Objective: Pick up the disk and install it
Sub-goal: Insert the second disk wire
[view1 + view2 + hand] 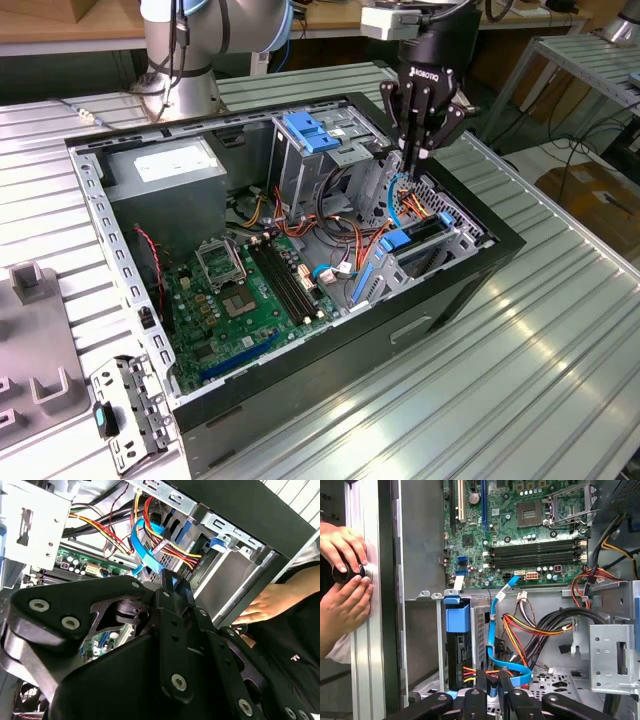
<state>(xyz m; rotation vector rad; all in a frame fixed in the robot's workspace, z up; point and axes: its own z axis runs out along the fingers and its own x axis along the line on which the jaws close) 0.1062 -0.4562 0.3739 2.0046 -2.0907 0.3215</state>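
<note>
pincer (492, 692) part open at a flat blue cable (495, 630), just above the slotted-in disk (459, 652).

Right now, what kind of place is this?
Probably a robotics lab or test bench for computer assembly: an open computer case lies on a ribbed aluminium table, its motherboard exposed, and a robot arm's pincer reaches into it.

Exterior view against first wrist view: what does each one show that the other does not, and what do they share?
Exterior view: the grey power supply box and the arm's base. First wrist view: two hands on a dark knob beside the case. Shared: the green motherboard, the blue cable and the gripper.
</note>
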